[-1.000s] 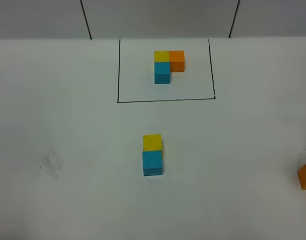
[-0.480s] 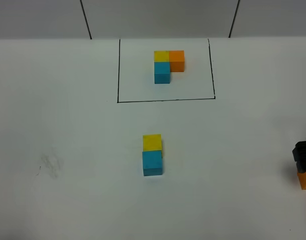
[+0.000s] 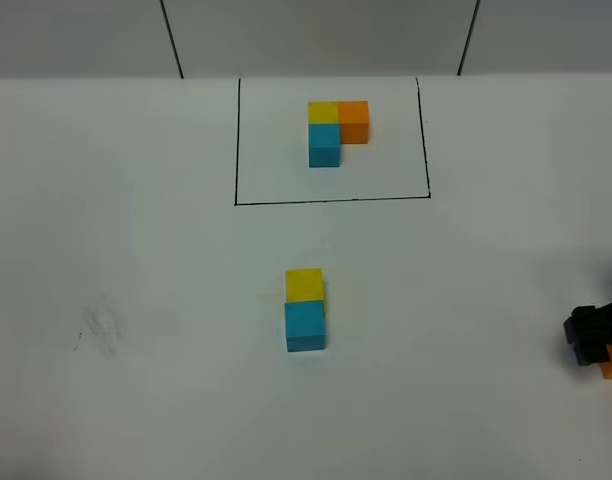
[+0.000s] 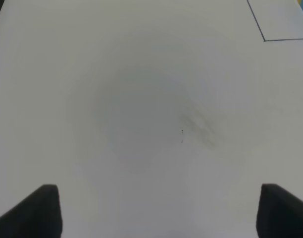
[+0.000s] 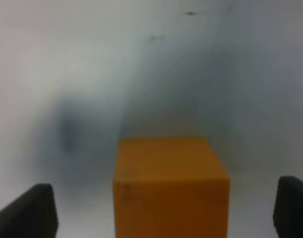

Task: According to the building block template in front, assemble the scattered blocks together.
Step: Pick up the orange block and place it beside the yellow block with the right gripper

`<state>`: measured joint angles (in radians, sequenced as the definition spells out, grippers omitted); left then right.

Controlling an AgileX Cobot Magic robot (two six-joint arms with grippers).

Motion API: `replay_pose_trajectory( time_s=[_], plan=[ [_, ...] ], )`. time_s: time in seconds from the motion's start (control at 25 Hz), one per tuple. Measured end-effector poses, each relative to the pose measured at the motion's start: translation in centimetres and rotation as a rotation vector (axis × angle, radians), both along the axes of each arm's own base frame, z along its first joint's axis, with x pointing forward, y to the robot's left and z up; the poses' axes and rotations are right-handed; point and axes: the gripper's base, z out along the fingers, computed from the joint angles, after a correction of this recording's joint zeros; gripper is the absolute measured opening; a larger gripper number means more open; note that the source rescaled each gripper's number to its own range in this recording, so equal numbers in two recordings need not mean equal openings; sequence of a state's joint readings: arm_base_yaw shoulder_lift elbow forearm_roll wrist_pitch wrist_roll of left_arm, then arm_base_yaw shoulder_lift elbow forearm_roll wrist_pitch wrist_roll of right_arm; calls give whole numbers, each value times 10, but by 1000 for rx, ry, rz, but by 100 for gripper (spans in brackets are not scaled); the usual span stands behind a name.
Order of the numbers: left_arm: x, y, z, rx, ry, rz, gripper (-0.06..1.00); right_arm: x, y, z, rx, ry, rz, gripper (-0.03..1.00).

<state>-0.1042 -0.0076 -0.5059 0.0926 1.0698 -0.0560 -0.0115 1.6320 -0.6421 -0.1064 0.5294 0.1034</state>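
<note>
**Inspector A:** What do we count on the table [image 3: 136, 250]?

**Inspector B:** We count one building block template [image 3: 331, 135], a black-outlined rectangle at the far side. It holds three joined cubes in an L: yellow at the corner, orange to its right, blue on its near side. We count three loose cubes and two grippers.

**Inspector A:** Where do the loose cubes sit?

**Inspector B:** The yellow cube [image 3: 304, 284] and the blue cube [image 3: 305, 326] touch at mid-table, well apart from the frame, with yellow on the far side. The orange cube [image 5: 171, 168] lies alone at the right edge of the high view, where it is partly hidden by the right arm.

**Inspector A:** What state are the jaws in?

**Inspector B:** The right gripper [image 5: 160, 212] straddles the orange cube with its jaws released, and we see a gap on each side. The left gripper [image 4: 159, 210] is spread wide over bare table and grasps nothing.

**Inspector A:** Is there anything else nearby?

**Inspector B:** We note a faint grey smudge [image 3: 98, 330] on the left of the table. All the cubes look plain, equal in size and sharp-edged.
</note>
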Motion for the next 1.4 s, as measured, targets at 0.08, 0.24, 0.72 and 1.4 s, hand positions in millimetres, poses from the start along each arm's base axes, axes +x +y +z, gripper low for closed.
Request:
replay_pose_trajectory(
  time_s=[0.08,0.24,0.72,1.4],
  plan=[
    [0,0,0,0,0,0,68,0,0,-5,0,18,1,67],
    [0,0,0,0,0,0,68,1,0,-8,-5,25,9,22],
    [0,0,0,0,0,0,68,41,63,37,-91,-57,703,21],
    [0,0,0,0,0,0,68,95,208,27,-133,6,1478,21]
  ],
)
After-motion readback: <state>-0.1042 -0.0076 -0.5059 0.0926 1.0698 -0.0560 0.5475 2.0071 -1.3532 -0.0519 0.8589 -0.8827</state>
